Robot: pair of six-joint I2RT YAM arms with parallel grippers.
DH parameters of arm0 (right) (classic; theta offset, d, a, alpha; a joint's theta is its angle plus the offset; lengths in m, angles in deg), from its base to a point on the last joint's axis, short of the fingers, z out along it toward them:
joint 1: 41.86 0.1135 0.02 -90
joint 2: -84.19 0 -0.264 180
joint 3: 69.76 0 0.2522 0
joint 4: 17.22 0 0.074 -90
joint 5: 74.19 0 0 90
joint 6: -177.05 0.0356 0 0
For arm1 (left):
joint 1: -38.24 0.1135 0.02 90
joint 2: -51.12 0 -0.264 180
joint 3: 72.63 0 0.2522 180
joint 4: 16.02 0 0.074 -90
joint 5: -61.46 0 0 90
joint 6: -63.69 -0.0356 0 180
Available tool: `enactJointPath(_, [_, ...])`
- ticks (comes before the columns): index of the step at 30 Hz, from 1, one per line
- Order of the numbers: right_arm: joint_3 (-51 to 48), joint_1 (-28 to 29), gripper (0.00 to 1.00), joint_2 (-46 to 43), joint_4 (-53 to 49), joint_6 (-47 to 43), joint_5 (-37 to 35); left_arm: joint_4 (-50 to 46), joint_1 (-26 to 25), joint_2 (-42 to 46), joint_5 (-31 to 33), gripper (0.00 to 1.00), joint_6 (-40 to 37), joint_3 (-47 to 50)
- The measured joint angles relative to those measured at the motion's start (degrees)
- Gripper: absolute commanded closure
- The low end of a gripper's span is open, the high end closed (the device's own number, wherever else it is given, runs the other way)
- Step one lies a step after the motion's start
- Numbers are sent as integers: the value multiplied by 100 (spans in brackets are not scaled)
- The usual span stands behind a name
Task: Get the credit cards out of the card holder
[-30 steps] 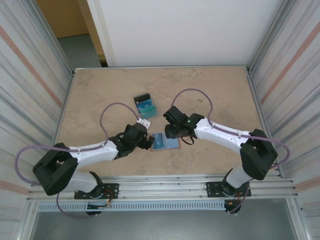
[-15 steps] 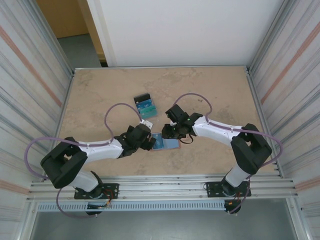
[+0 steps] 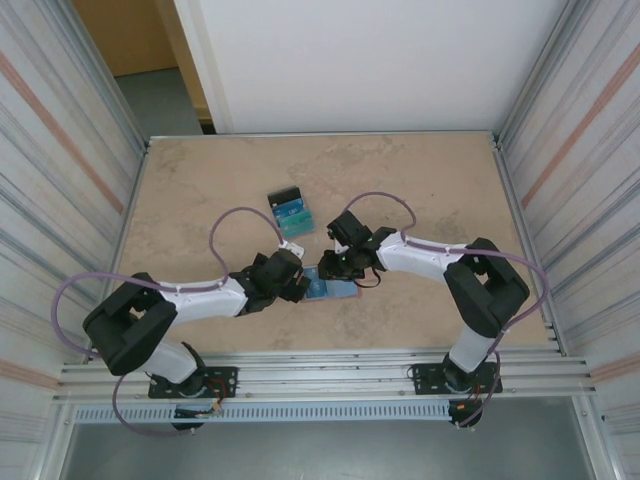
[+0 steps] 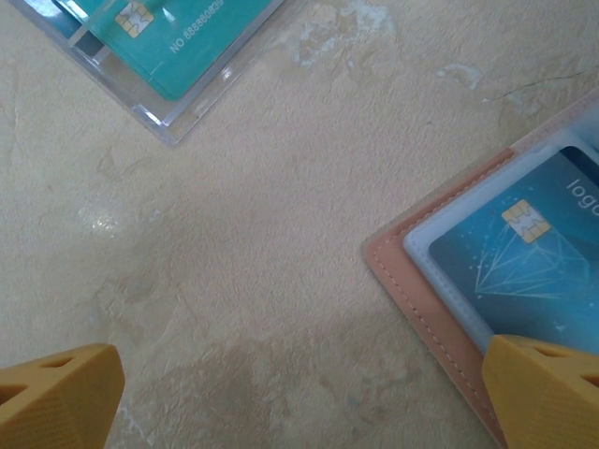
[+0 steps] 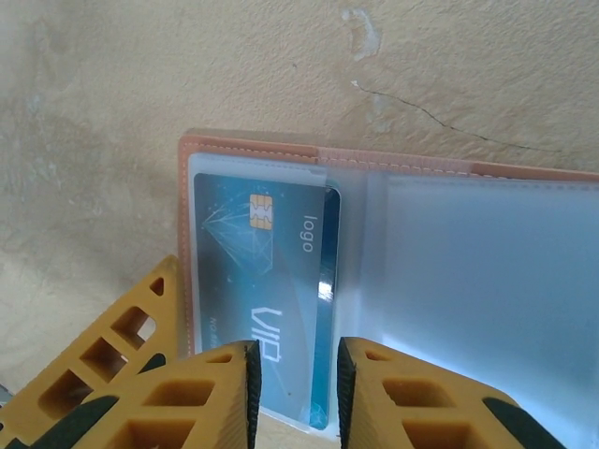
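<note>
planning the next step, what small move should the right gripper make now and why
Probably close the right gripper on the near end of the blue card: its jaws stand slightly apart over that end, and the card sits in a sleeve of the card holder.

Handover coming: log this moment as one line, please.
card holder: open flat | blue card: in sleeve, not yet out | right pincer: narrow gap astride card edge, grip unclear | left pincer: wide open at holder corner

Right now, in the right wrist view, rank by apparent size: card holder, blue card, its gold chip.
1. card holder, cut off by the frame.
2. blue card, sleeved inside it.
3. gold chip.
All lie flat together, so the order holds.
</note>
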Motion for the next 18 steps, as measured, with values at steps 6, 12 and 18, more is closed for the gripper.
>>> enactJointPath(6, [-52,0,73,20,46,20,103,-92,-46,2,37,1,37,0])
enactJointPath(12, [-66,0,73,33,52,61,118,-92,-52,2,37,1,74,0])
enactJointPath(18, [-92,0,74,170,85,83,125,-92,-52,0,37,1,76,0])
